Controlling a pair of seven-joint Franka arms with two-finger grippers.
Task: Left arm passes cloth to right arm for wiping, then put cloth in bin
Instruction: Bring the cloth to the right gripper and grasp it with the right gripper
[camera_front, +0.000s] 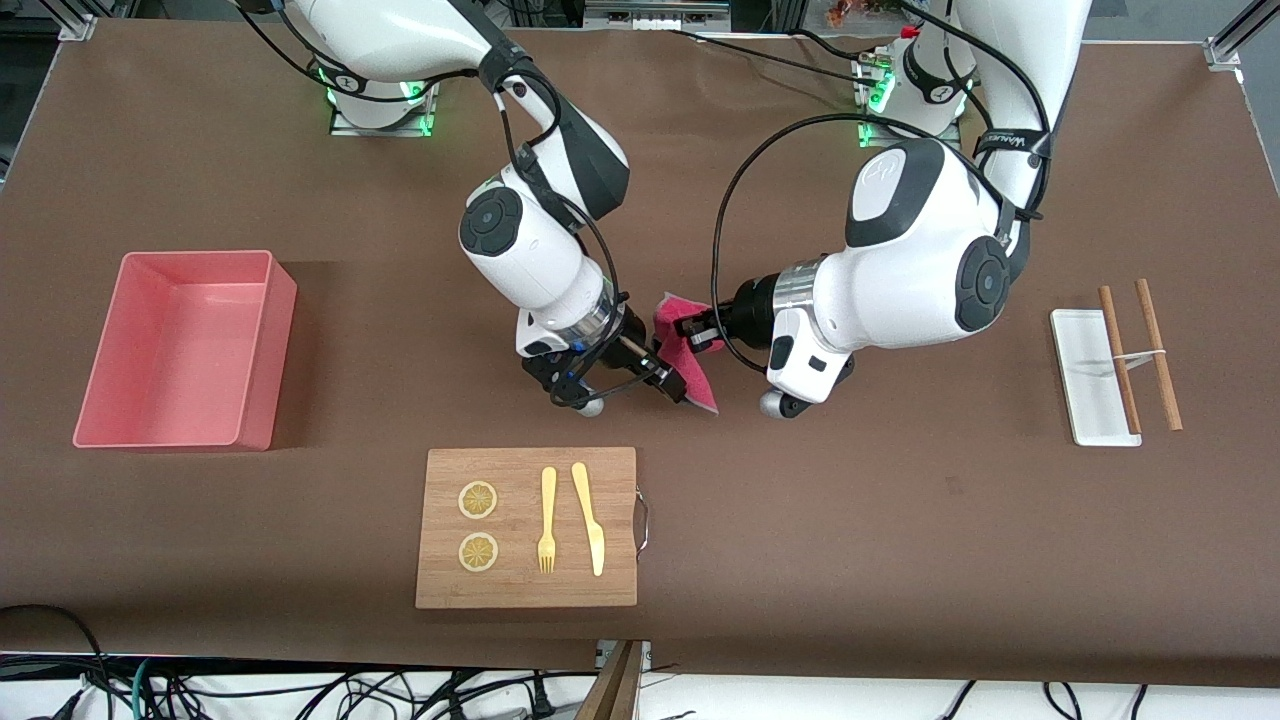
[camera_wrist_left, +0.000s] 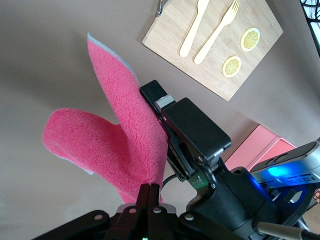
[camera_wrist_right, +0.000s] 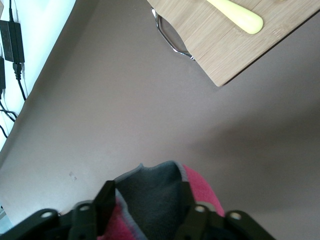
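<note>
Passing underway: left gripper (camera_front: 697, 331) clamped on cloth (camera_front: 684, 352); right gripper (camera_front: 668, 380) fingers straddle it, grip unclear; wiping, bin (camera_front: 180, 350) remain.

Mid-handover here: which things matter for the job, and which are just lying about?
In play: cloth, left gripper shut on it, right gripper around it, bin.
Lying about: wooden board, lemon slices, fork, knife, white tray, wooden rods.

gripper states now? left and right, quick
Left gripper: shut on the cloth, held up over the table between the two arms.
Right gripper: fingers on both sides of the cloth, closing; a firm grip cannot be told.
</note>
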